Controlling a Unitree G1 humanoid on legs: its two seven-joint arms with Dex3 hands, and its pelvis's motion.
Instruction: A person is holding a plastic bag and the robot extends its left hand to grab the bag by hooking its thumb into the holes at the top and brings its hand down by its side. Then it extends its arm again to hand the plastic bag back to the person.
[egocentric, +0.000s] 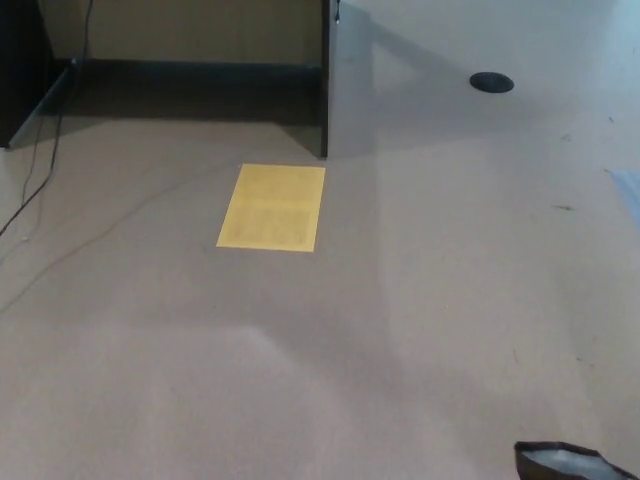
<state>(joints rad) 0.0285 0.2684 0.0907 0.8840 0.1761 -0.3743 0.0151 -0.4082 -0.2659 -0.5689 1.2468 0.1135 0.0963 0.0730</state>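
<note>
- Seen only as a dark-rimmed shape with a pale grey, slightly glossy inside.
- Low over the floor at the bottom right edge, cut off by the frame.
- Impossible to tell whether plastic bag or not.

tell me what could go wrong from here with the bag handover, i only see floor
1. No person, plastic bag or robot hand shows clearly in the head view, so a left-hand reach now would have no clear target.
2. A thin cable trails across the floor at the left; it might snag a foot or a swinging bag.
3. A dark object sits at the bottom right edge; I cannot tell what it is, and it could be in the way.
</note>
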